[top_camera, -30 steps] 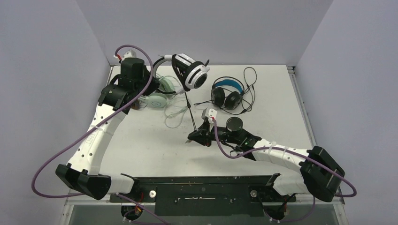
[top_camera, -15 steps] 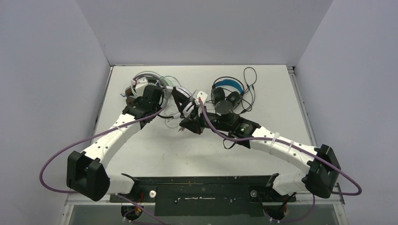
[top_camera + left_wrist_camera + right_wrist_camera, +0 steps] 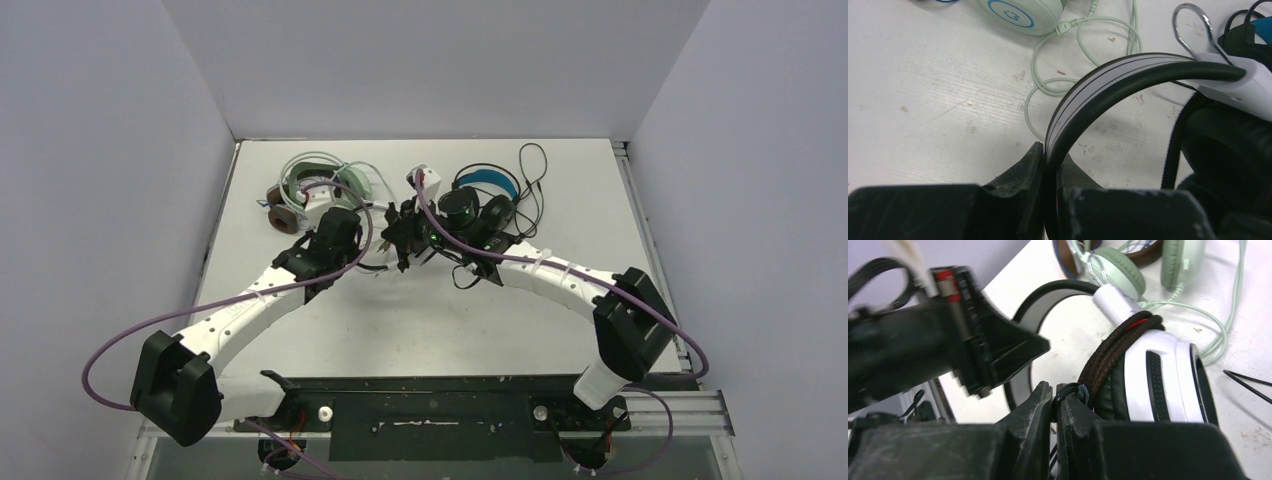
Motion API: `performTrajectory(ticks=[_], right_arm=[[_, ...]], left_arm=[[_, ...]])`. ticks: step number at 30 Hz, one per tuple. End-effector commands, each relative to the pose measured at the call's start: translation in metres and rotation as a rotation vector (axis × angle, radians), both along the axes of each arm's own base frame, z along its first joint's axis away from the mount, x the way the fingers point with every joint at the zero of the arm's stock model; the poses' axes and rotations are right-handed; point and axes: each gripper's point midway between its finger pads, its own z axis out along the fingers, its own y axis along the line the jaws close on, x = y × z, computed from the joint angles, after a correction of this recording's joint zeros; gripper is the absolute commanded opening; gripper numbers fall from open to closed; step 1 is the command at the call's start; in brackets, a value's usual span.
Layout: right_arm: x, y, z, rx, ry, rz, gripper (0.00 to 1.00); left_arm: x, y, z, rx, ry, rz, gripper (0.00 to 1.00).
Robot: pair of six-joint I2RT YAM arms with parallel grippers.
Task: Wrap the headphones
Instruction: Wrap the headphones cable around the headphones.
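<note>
Left fingers (image 3: 1049, 155): closed tight on the striped headband (image 3: 1128, 67), which arches away toward 1 o'clock in the left wrist view.
Right fingers (image 3: 1054, 392): pinched on the braided cord (image 3: 1113, 347), just below its turns, and holding nothing else.
Cord: several snug turns lie round the ear cups. The free length is out of sight.
White headset (image 3: 1158, 375): held between the two arms near the middle of the counter (image 3: 580, 225), a little toward 12 o'clock. Whether a cup rests on the counter cannot be told.
Step in hand: judged to be laying further turns of cord onto the white headset.
Doing it well: the headband grip should act as a fixed anchor. The cord hand should circle close to the ear cups under light tension, so that each turn lies beside the last and none rides over it.
Neighbours: the mint headset (image 3: 1018, 12) and brown headset (image 3: 280, 205) lie at 10 o'clock. The black headset (image 3: 490, 177) lies at 2 o'clock.
Hazard: the mint cord (image 3: 1048, 85) lies looped under the headband, so a low sweep could snag it.
</note>
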Motion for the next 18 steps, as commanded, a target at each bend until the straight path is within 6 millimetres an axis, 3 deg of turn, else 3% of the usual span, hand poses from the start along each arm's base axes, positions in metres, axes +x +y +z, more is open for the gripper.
performTrajectory(ticks=[1, 6, 11, 18], right_arm=[[0.040, -0.002, 0.010, 0.072, -0.021, -0.140, 0.00], [0.049, 0.004, -0.007, 0.014, -0.023, -0.140, 0.00], [0.052, 0.009, -0.039, -0.099, -0.013, -0.135, 0.00], [0.052, 0.010, -0.103, -0.270, 0.088, -0.155, 0.07]], left_arm=[[0.005, -0.039, 0.038, -0.234, -0.113, -0.069, 0.00], [-0.005, -0.057, 0.027, -0.291, -0.073, -0.134, 0.00], [-0.008, -0.071, 0.012, -0.304, -0.007, -0.193, 0.00], [-0.007, -0.087, 0.000, -0.371, 0.030, -0.209, 0.00]])
